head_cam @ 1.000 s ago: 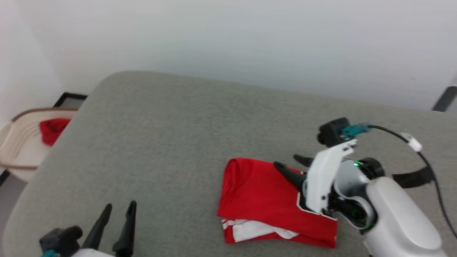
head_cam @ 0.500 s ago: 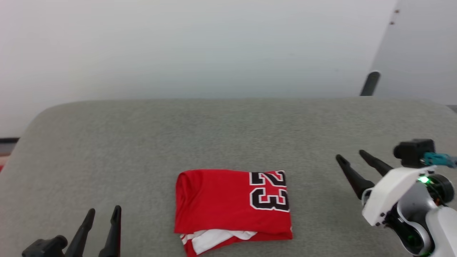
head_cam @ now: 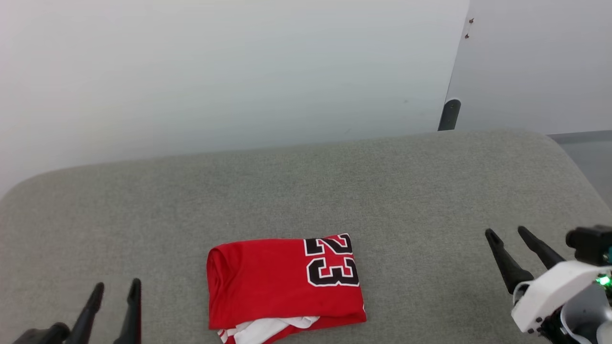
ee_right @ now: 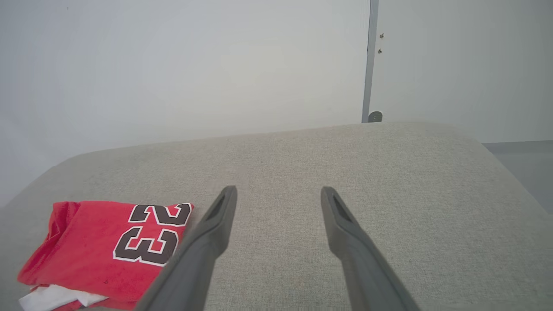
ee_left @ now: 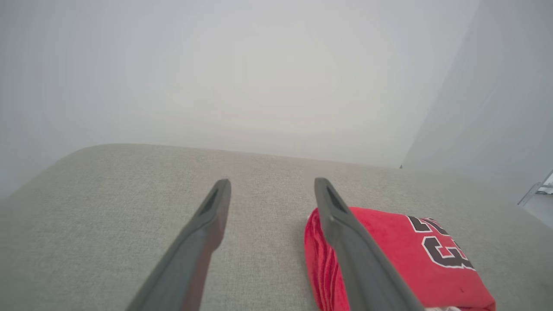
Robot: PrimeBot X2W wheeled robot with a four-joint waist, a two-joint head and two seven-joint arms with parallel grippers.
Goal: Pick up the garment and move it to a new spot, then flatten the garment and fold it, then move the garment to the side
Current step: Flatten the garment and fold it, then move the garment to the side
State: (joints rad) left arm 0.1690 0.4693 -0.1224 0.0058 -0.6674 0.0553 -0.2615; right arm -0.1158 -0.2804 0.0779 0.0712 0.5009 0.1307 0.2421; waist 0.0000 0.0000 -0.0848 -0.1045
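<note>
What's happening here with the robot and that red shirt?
A two-armed robot is working on a red garment, which lies folded into a compact rectangle on a grey padded surface. Its number 23 faces up and some white fabric pokes out at the near edge. Nothing holds it right now: the left gripper and the right gripper are both open, one off to each side, clear of the cloth.

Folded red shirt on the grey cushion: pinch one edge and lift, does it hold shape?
Probably not: the garment is soft cloth in loose layers, so it would likely unfold. The white panel poking out the near edge may slip first. Pushed, it may bunch on the textured cushion.
</note>
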